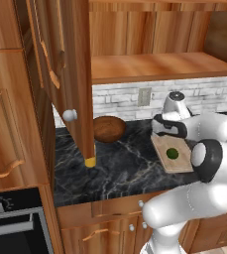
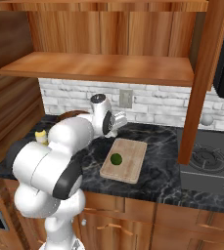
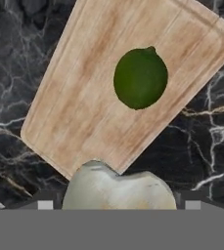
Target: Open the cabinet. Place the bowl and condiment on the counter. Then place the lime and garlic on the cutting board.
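Garlic (image 3: 118,188) is grasped between the spread fingers (image 3: 118,205), hanging by the board's (image 3: 79,107) back-left corner because the lime (image 3: 140,78) occupies the centre. You should release it onto bare wood, clear of the lime.

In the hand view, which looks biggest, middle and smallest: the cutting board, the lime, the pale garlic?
1. Cutting board
2. Garlic, though it sits nearest the camera between the gripper's fingertips, so it looks inflated
3. Lime
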